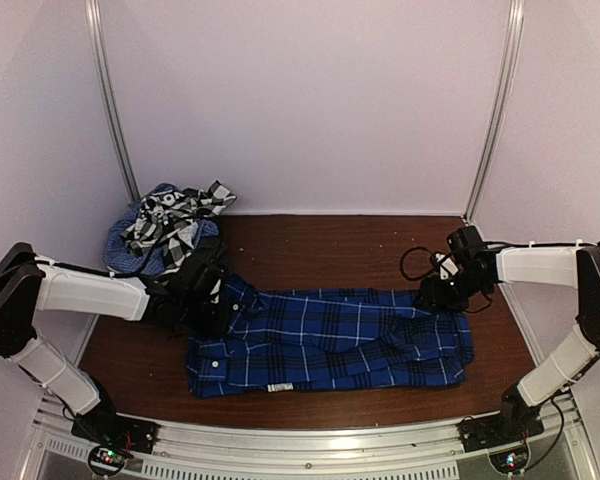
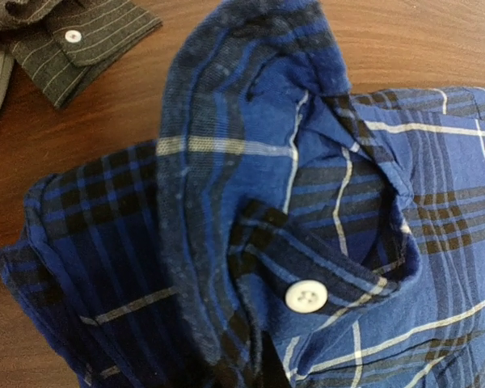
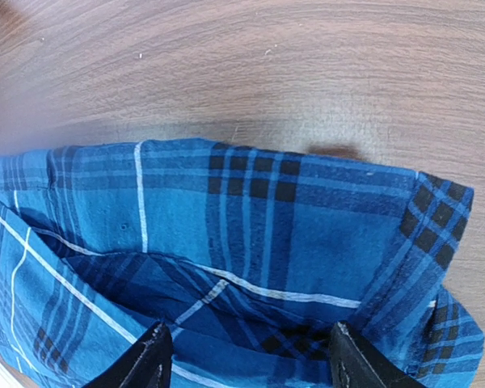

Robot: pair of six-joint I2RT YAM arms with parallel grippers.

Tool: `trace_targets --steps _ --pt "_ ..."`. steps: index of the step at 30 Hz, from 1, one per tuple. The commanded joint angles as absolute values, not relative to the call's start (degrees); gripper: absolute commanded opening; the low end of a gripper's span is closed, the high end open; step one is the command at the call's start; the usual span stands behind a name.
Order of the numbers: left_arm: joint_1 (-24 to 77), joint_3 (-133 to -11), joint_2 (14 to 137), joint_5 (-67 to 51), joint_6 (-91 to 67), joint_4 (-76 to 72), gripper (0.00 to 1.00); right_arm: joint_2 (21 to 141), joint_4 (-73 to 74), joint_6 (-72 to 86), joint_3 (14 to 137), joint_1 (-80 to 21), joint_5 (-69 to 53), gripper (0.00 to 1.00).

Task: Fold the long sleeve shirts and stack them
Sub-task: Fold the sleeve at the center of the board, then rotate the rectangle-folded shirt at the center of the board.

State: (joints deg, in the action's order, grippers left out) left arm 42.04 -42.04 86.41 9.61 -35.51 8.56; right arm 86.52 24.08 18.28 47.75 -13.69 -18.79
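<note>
Wooden table [image 1: 330,240], white walls [image 1: 300,100] (plain): left jaws clenched on blue plaid shirt [image 1: 330,345]; right jaws released.

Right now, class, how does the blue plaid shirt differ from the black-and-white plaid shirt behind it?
The blue plaid shirt lies spread flat across the table; the black-and-white plaid shirt sits crumpled in the back left corner. The blue plaid shirt has thin white lines on royal blue; the black-and-white plaid shirt has bold dark and pale checks. Both are plaid cloth shirts.
</note>
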Motion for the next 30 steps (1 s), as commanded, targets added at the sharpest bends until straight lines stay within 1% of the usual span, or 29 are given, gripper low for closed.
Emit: trace_targets --steps 1,2,4,6,8,13,16,19,23,25,30 --pt "41.48 -40.79 88.1 11.34 -35.78 6.03 0.11 85.08 25.29 17.42 49.38 -13.29 -18.09 0.67" --pt "41.48 -40.83 88.22 10.79 -35.63 5.69 0.17 85.03 25.44 17.33 49.51 -13.27 -18.04 0.67" --pt "41.48 -41.06 88.07 10.03 -35.36 5.02 0.27 84.71 25.4 17.23 49.57 -13.27 -18.08 0.67" --pt "41.48 -41.61 87.4 9.68 -34.97 4.66 0.33 83.93 25.53 17.14 49.57 -13.4 -18.04 0.67" --pt "41.48 -42.48 86.18 10.21 -34.73 5.09 0.41 82.72 25.65 17.2 49.66 -13.57 -18.18 0.67" --pt "41.48 -44.93 81.96 13.58 -34.72 8.09 0.67 79.03 25.74 17.93 49.23 -15.33 -18.1 0.66" --pt "41.48 -45.59 79.43 12.72 -34.14 8.21 0.81 77.79 24.93 18.94 48.81 -18.24 -18.1 0.66" --pt "41.56 -45.07 78.37 5.98 -32.43 3.86 0.85 78.03 22.82 19.91 48.52 -21.91 -17.88 0.66" --pt "41.64 -45.14 80.84 -3.97 -31.0 -1.91 0.85 81.73 20.95 20.92 48.85 -27.14 -16.74 0.65" --pt "41.74 -45.18 82.55 -7.82 -30.5 -4.14 0.85 83.66 20.19 21.65 48.84 -27.96 -16.38 0.64" --pt "41.92 -45.37 87.45 -11.23 -29.83 -6.21 0.85 89.1 19.72 23.38 48.41 -28.3 -14.9 0.64"
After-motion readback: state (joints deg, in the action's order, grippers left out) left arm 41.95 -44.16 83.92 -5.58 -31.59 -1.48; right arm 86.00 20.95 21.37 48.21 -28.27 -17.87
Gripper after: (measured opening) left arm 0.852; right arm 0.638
